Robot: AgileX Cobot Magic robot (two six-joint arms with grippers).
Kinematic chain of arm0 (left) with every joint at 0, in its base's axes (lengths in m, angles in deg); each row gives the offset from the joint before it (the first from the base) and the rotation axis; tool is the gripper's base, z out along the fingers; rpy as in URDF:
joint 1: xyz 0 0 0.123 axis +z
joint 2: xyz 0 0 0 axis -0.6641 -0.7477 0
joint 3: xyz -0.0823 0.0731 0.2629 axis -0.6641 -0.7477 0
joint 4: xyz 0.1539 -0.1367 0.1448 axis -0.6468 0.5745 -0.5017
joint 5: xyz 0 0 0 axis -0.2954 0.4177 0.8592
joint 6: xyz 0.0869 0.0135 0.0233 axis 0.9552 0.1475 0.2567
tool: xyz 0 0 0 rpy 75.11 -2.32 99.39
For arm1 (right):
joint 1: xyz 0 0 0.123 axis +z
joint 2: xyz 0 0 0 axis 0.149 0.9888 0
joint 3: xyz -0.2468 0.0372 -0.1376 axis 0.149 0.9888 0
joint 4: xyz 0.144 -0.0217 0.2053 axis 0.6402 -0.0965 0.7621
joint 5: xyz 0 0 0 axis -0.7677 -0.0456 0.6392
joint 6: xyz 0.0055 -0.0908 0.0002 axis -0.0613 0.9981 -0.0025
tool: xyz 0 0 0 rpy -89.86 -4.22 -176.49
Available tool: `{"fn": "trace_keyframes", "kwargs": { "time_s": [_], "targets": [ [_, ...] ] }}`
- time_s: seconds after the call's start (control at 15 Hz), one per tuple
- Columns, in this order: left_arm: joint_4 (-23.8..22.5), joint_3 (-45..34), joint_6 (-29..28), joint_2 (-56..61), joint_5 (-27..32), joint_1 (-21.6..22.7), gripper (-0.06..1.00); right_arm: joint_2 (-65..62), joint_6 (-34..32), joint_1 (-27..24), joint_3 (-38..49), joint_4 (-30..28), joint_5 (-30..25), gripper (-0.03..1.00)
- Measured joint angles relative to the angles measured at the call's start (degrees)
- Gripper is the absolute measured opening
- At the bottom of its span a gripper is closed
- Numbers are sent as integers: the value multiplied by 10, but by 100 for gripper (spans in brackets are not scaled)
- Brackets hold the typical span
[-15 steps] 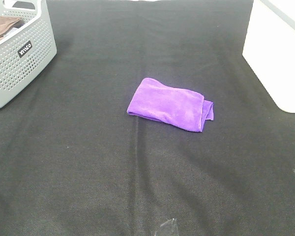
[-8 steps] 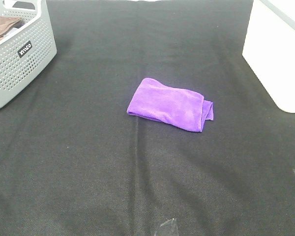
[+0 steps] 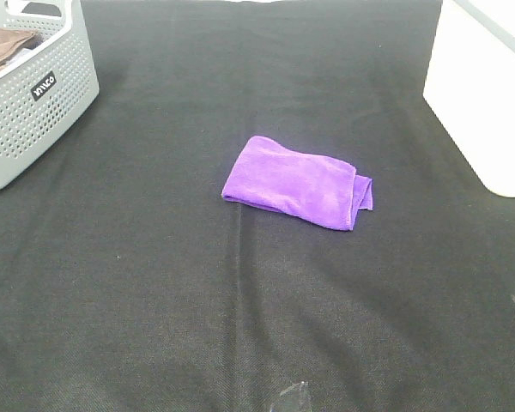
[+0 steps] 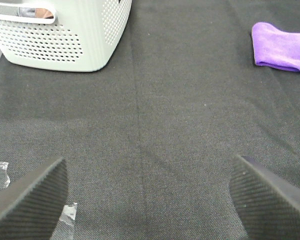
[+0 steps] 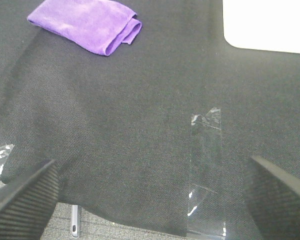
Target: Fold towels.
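A bright purple towel [image 3: 296, 183] lies folded into a small rectangle in the middle of the black table cover. It also shows in the left wrist view [image 4: 282, 47] and in the right wrist view [image 5: 87, 22]. My left gripper [image 4: 147, 200] is open and empty, high over the cover near the front left, far from the towel. My right gripper [image 5: 150, 200] is open and empty near the front right edge, also far from the towel. Neither arm shows in the exterior high view.
A grey perforated basket [image 3: 43, 103] with a brown cloth [image 3: 4, 47] inside stands at the back left. A white box [image 3: 489, 94] stands at the back right. Strips of clear tape [image 5: 207, 170] hold the black cover at its front edge.
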Motion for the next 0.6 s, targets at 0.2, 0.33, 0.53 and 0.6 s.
{"fn": "trace_keyframes", "kwargs": {
  "time_s": [0.2,0.33,0.53,0.6],
  "targets": [
    [-23,0,-10,0,0,0,82,0,0,0,0,0,0,94],
    [-50,-2,-43,0,-2,0,93,0,-1,0,0,4,0,94],
    [-58,-2,-54,0,-8,0,98,0,-1,0,0,5,0,94],
    [-57,-2,-54,0,-8,0,99,0,-1,0,0,5,0,94]
  ]
}}
